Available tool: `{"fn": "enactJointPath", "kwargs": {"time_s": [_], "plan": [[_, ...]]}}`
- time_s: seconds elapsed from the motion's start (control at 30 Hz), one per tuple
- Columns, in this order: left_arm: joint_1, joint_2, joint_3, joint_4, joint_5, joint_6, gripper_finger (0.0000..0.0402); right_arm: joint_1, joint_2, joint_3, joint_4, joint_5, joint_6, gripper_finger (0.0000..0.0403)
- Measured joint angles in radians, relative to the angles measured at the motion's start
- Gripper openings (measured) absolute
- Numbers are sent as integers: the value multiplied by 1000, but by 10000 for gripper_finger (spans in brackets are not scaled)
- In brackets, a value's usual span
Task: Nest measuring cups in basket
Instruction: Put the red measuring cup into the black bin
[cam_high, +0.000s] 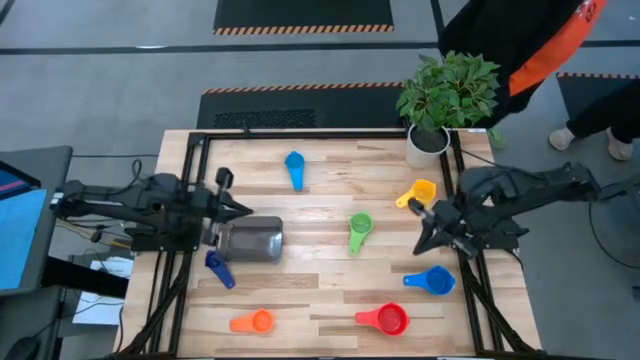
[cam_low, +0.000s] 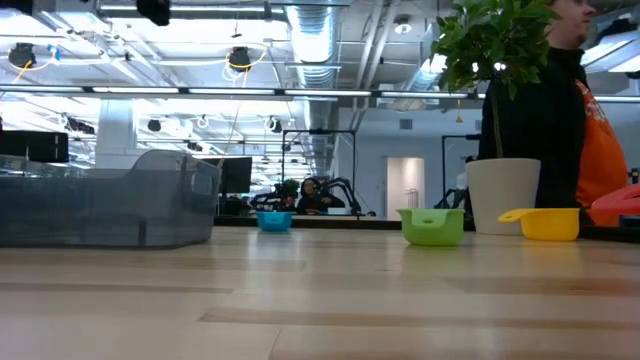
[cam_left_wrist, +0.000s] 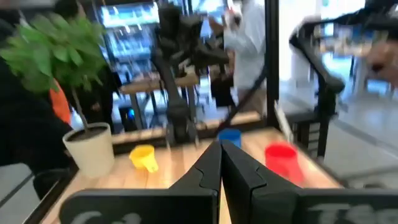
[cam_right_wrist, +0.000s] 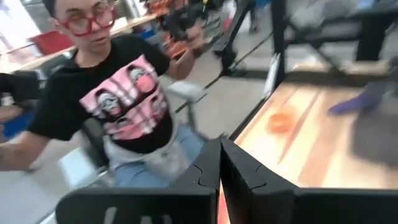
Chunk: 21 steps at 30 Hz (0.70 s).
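Note:
Seven measuring cups lie apart on the wooden table: light blue (cam_high: 293, 165), yellow (cam_high: 420, 192), green (cam_high: 359, 230), blue (cam_high: 432, 281), red (cam_high: 385, 319), orange (cam_high: 253, 321) and dark blue (cam_high: 218, 268). The dark grey basket (cam_high: 252, 240) stands on the table's left part, holding no cup that I can see. My left gripper (cam_high: 246, 209) hovers shut just beyond the basket's far side, pointing right; its fingers (cam_left_wrist: 221, 152) meet. My right gripper (cam_high: 419, 244) hovers shut between the yellow and blue cups, pointing left; its fingers (cam_right_wrist: 219, 149) meet too.
A white plant pot (cam_high: 428, 140) with a leafy plant stands at the far right corner. A person in black and orange (cam_high: 540, 40) stands beyond that corner. Another person (cam_right_wrist: 118, 93) sits off the table's near side. Black frame rails (cam_high: 190, 150) border the table.

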Motion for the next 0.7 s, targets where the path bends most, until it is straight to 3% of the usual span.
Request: {"fn": "enactJointPath", "kwargs": {"time_s": [0.27,0.43,0.57,0.7], "plan": [[0,234,91,-39,-13,173,0,116,170,-2,-100,64,71,37],[24,338,137,-24,-167,243,0,112,265,-2,-109,99,77,37],[56,397,183,-21,-301,181,0,76,309,-2,-101,106,178,37],[64,415,214,-39,-248,92,0,21,323,-2,-96,145,209,37]]}}
